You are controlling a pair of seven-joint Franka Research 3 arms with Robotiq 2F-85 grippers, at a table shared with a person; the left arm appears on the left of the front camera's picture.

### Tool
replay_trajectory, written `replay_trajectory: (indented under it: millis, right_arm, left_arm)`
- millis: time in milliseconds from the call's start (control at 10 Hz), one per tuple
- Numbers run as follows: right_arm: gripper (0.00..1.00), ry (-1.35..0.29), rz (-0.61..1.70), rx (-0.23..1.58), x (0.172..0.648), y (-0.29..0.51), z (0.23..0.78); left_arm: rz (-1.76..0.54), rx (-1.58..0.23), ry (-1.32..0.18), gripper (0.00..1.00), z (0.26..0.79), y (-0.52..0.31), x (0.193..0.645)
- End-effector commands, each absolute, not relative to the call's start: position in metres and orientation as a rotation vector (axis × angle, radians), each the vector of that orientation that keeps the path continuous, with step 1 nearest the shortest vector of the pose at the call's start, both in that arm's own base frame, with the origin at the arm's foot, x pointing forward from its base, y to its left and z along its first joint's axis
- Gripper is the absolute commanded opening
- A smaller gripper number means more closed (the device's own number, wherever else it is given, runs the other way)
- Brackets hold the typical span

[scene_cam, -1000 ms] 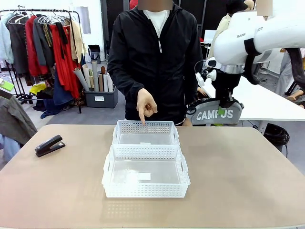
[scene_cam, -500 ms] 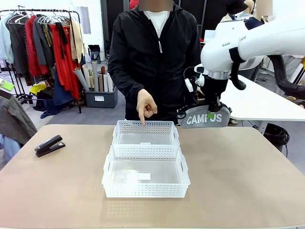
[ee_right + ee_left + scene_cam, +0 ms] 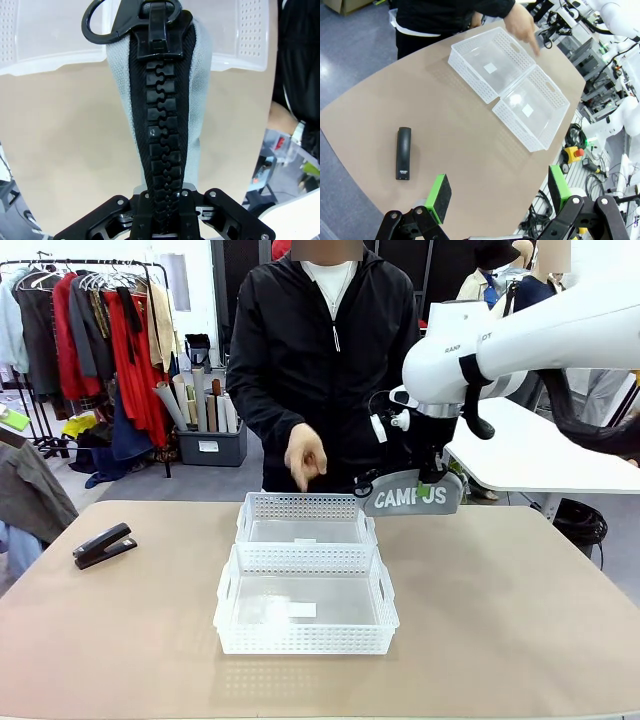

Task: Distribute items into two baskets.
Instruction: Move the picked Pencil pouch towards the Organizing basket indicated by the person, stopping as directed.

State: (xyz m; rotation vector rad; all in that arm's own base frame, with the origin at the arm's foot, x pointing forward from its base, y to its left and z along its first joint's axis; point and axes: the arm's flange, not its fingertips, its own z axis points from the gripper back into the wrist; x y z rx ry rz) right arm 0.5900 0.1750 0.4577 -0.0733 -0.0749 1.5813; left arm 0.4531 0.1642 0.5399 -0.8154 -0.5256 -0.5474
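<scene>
The pouch (image 3: 410,496) in transit.
Right gripper (image 3: 430,476), clamped on the pouch, hangs it beside the far basket (image 3: 305,506), likely for release; left gripper (image 3: 498,190) stands with jaws apart.

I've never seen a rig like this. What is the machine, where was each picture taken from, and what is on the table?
A two-armed robot shares a tan table with a person. One picture looks across the table; the other two come from wrist cameras. The right gripper is shut on a grey zip pouch lettered "CAMPUS", in mid-air. The left gripper hangs open above the table. On the table lie two white perforated plastic baskets, touching, and a small black stapler. The person's hand points toward the farther basket.
</scene>
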Motion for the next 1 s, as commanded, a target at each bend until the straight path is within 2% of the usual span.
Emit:
replay_trajectory:
  millis: [0, 300, 400, 600, 900]
  right_arm:
    - [0.00, -0.088, 1.549, -0.124, 0.600, 0.186, 0.461]
    - [0.00, -0.058, 1.569, -0.116, 0.607, 0.202, 0.453]
    - [0.00, -0.073, 1.567, -0.116, 0.597, 0.173, 0.458]
    - [0.00, -0.030, 1.546, -0.094, 0.548, 0.098, 0.468]
    - [0.00, -0.031, 1.518, -0.042, 0.508, 0.064, 0.469]
  left_arm:
    - [-0.547, -0.815, -0.531, 1.00, 0.541, 0.164, 0.452]
    - [-0.547, -0.815, -0.531, 1.00, 0.541, 0.164, 0.452]
    - [-0.547, -0.815, -0.531, 1.00, 0.541, 0.164, 0.452]
    - [-0.547, -0.815, -0.531, 1.00, 0.541, 0.164, 0.452]
    - [-0.547, -0.815, -0.531, 1.00, 0.541, 0.164, 0.452]
